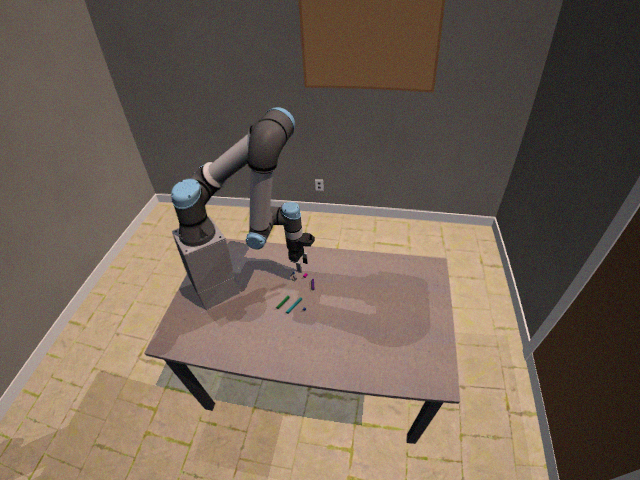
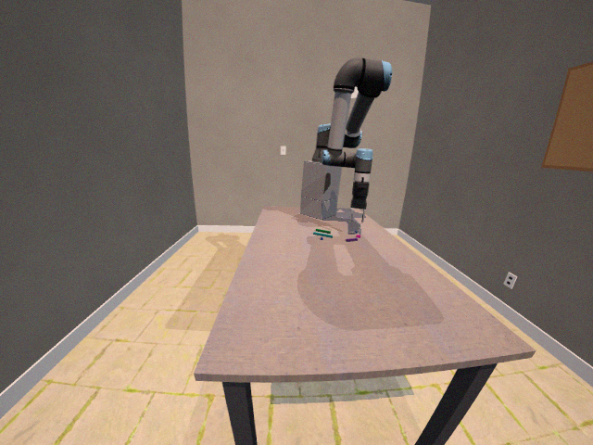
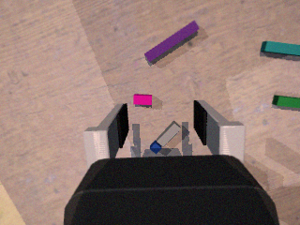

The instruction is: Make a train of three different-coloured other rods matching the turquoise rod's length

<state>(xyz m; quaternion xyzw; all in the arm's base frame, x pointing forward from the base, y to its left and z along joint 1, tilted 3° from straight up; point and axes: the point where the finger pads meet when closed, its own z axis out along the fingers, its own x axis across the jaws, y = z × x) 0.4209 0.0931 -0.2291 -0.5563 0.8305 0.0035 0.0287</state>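
claw (image 3: 160,126) hanging wide open, holding nothing | grey rod (image 3: 168,133) lying flat on tabletop (image 3: 56,61) between the fingers, blue rod (image 3: 155,147) touching its end | handling as small, light, rigid, likely to skid | gripping advised across its long sides at mid-length

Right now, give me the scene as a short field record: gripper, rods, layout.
gripper: open, holds nothing, pointing down over the table
between the fingers: grey rod with a blue rod at its end, both lying on the table
magenta rod: just beyond the fingertips, apart from the grey rod
purple rod: further out, lying at an angle
turquoise rod: beside the green rod, roughly parallel, apart
second blue rod: near the turquoise rod
train: not yet a three-rod line
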